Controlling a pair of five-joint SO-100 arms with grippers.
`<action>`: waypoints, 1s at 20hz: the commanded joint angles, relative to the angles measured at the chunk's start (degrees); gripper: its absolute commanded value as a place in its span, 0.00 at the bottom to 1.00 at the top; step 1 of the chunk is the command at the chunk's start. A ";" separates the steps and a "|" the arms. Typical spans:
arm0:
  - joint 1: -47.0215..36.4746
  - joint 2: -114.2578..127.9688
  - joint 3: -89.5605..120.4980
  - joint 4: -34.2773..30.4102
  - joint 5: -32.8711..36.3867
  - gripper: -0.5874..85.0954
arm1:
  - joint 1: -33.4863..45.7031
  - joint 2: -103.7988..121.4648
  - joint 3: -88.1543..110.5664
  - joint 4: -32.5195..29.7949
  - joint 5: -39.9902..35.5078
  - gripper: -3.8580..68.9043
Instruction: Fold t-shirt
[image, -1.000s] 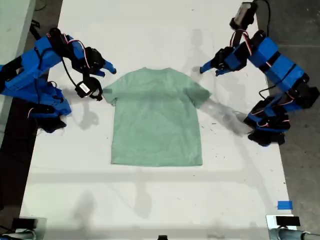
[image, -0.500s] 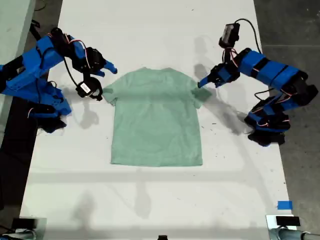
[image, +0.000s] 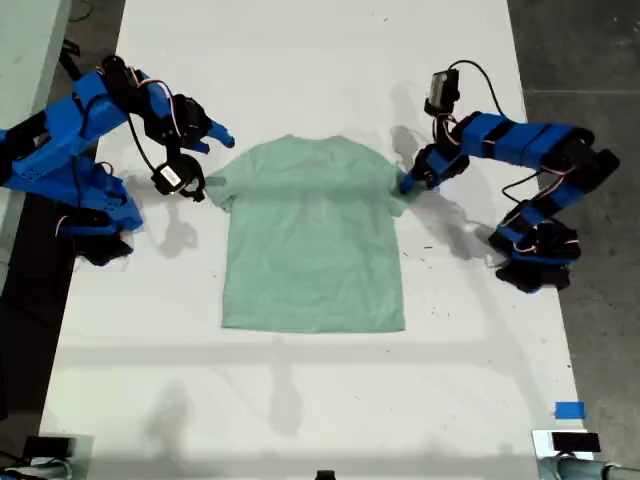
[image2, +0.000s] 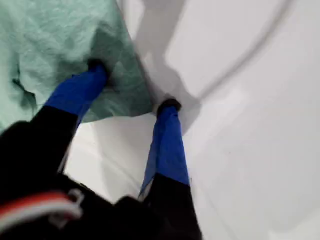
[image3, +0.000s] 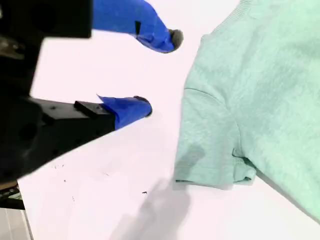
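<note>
Mint t-shirt (image: 312, 240) flat; first hand (image2: 132, 85) open astride sleeve, second hand (image3: 159, 72) open nearby.

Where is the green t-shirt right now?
The t-shirt lies flat mid-table in the exterior view, between the two blue arms. My first gripper is at its sleeve on that view's right; my second gripper hovers by the other sleeve.
</note>
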 joint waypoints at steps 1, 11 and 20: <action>0.62 0.26 -1.14 -1.23 0.26 0.24 | 0.79 -3.34 -5.19 0.97 -0.88 0.18; 0.97 0.35 -1.05 -1.14 0.26 0.23 | 1.49 2.02 -27.16 28.74 -0.79 0.04; 0.97 0.26 -0.44 -1.32 0.26 0.23 | -18.02 -18.46 -71.89 40.69 15.64 0.04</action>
